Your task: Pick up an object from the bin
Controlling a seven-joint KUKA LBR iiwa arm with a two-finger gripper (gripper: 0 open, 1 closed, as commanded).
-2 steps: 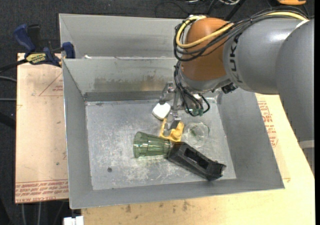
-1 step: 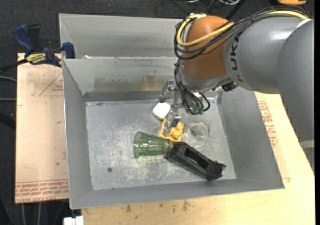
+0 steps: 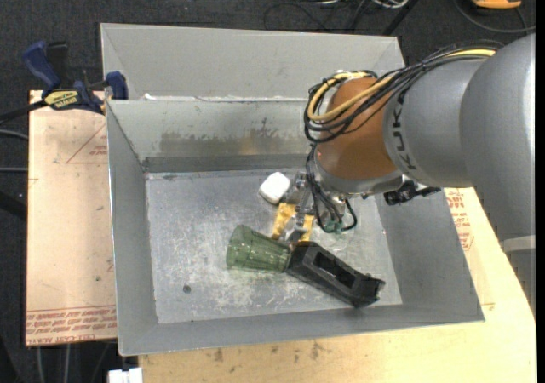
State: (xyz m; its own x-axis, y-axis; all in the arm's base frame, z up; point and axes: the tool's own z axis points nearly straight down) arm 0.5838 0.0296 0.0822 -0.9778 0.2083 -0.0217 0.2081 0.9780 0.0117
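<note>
Gripper (image 3: 300,213) is low in the grey bin (image 3: 183,220), right of centre, under the arm's orange wrist cover. Whether it is open or closed: cannot tell, tips lost in clutter. Small yellow-orange piece (image 3: 282,219) lies at its tip, mid-bin. White block (image 3: 273,188) is just behind it. Green translucent cup (image 3: 255,254) lies on its side in front, touching a long black case (image 3: 334,276) that angles toward the front right.

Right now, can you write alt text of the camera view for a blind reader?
The gripper hangs low in the grey bin, close by a green cup lying on its side beside a black bar; a small white block lies nearer the back wall.
</note>
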